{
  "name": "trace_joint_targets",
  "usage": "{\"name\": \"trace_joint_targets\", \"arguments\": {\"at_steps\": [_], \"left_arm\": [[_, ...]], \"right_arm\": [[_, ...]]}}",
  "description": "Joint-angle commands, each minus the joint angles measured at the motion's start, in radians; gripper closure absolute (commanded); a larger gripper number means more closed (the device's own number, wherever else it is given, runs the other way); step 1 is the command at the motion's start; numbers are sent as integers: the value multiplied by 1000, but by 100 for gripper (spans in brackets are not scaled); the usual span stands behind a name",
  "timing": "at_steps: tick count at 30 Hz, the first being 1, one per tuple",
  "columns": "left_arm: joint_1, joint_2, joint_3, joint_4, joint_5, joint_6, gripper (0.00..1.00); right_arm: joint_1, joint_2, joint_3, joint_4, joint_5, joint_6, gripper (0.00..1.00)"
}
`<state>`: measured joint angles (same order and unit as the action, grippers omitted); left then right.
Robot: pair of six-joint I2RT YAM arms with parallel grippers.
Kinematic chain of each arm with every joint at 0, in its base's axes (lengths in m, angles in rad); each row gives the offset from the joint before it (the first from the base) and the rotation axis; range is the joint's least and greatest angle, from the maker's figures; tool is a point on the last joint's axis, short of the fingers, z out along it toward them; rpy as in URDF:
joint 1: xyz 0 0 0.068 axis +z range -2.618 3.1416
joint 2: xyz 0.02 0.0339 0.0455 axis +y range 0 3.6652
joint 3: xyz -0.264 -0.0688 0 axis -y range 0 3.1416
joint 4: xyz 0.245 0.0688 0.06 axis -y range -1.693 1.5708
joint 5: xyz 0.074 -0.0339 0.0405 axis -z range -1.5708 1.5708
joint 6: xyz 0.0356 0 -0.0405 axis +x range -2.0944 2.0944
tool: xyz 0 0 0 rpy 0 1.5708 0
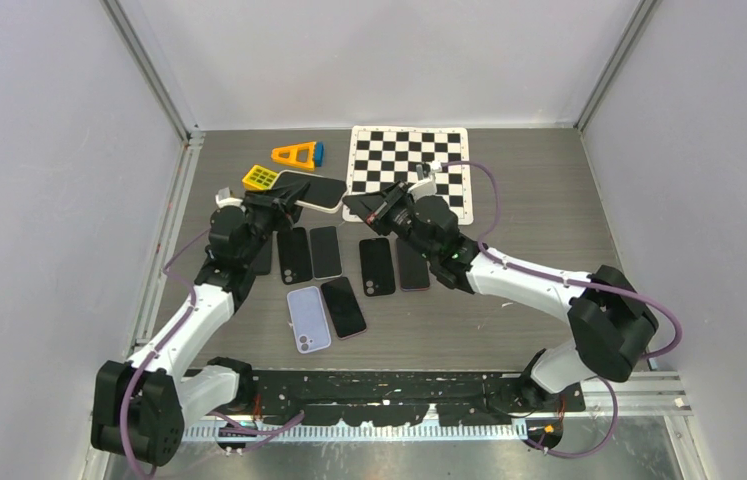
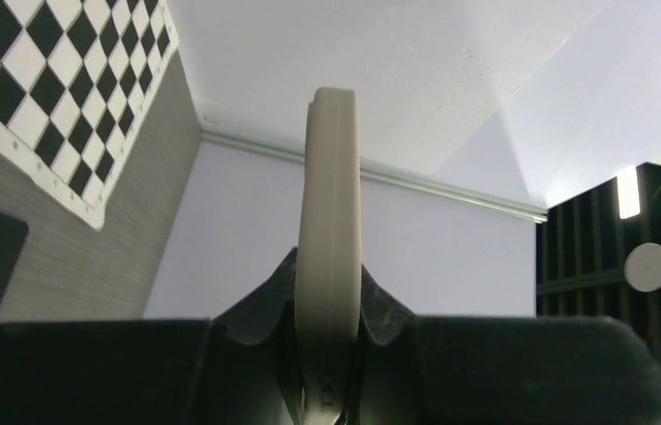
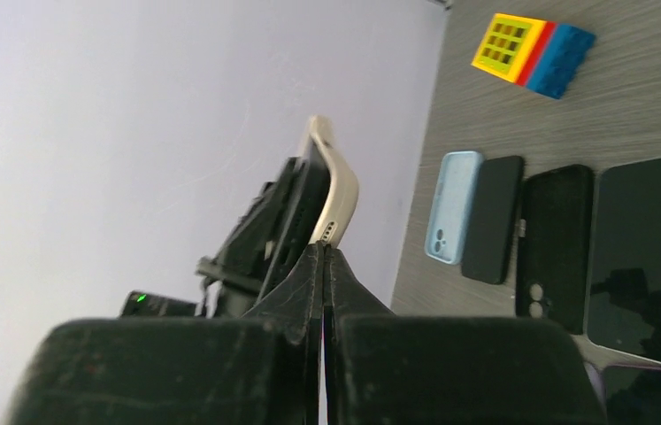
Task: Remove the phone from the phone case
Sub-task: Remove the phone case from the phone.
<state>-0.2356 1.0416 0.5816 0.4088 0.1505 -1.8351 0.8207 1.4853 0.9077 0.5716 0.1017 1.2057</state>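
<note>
Your left gripper clamps the phone edge-on, its long axis pointing straight at your right gripper, which is closed tight against the free end of the phone case.

top: high, looking down | wrists: close, edge-on | shared: phone

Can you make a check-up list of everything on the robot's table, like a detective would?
Surface: grey wood-grain table; no spills seen.
Job's things: cased phone, in a beige case, lifted off the table; phone not yet out.
Clutter: checkerboard, orange triangle, yellow block, spare phones lying flat in rows.
Grippers: left gripper shut on the cased phone; right gripper shut, tips at the case's end.
Cables: purple cables run along both arms; no snag seen.
Surroundings: plain white walls; a dark slatted panel and a light beyond them.
</note>
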Motion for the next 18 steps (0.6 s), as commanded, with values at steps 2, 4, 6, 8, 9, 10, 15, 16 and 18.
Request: {"name": "trace_joint_targets", "arguments": {"at_steps": [2,4,6,8,9,10,15,16,18], "left_arm": [[-54,-56,147,405,286,-55,100],[-54,-57,151,405,285,-33,100],[-54,-52,158,398,297,-16,100],[-54,-47,155,397,303,-15,100],[-54,-47,151,398,302,-17,100],[-54,-47,148,398,301,-19,100],[-54,-43,142,384,312,-37,100],[-55,-47,134,368,311,-50,100],[-54,-58,100,352,293,-76,100]], "right_arm": [[-3,77,26,-449,76,-43,99],[-3,80,38,-467,66,-44,99],[-3,80,46,-461,52,-46,99],[-4,72,37,-434,41,-49,99],[-4,63,31,-425,37,-59,99],[-3,58,23,-386,33,-63,99],[-7,28,-31,-182,-66,-121,99],[-10,24,-40,-154,-111,-141,99],[-16,-1,-55,-84,-189,-220,98]]}}
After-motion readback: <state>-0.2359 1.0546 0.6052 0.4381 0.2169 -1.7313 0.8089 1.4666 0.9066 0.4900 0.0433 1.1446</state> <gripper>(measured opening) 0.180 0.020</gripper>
